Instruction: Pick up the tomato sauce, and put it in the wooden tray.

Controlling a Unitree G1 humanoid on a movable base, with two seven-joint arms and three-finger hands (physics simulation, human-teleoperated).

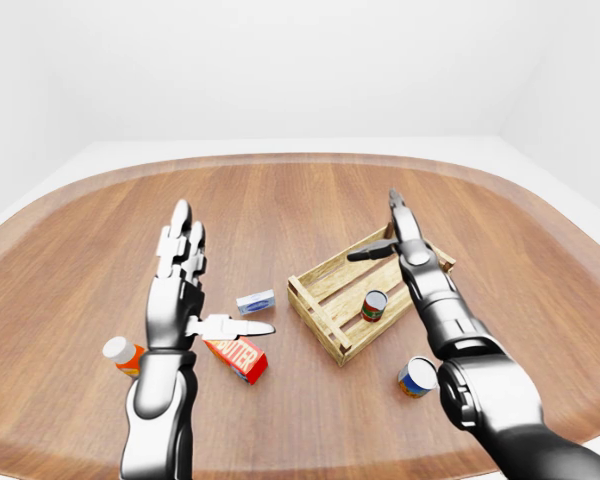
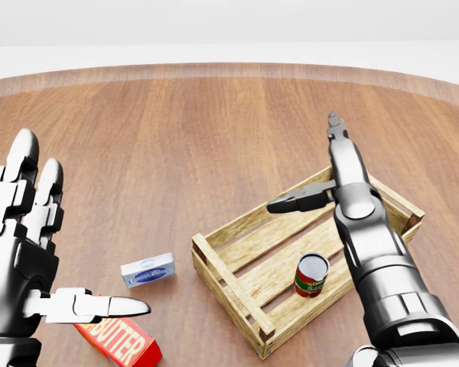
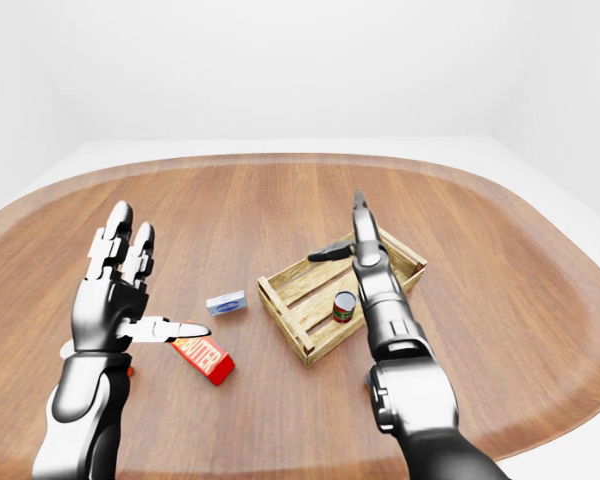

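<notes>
The tomato sauce can (image 2: 311, 275), red with a green band, stands upright inside the wooden tray (image 2: 237, 287), near its lower right side. My right hand (image 2: 321, 172) is open above the tray, fingers straight and thumb out to the left, apart from the can. My left hand (image 2: 38, 245) is open and empty at the left of the head view, fingers up, thumb pointing right over the butter box.
A red butter box (image 1: 242, 358) and a small blue-white box (image 1: 256, 301) lie left of the tray. An orange bottle with a white cap (image 1: 123, 353) lies at the far left. A blue-labelled can (image 1: 416, 377) stands below the tray. The round wooden table (image 1: 280, 200) spreads all around.
</notes>
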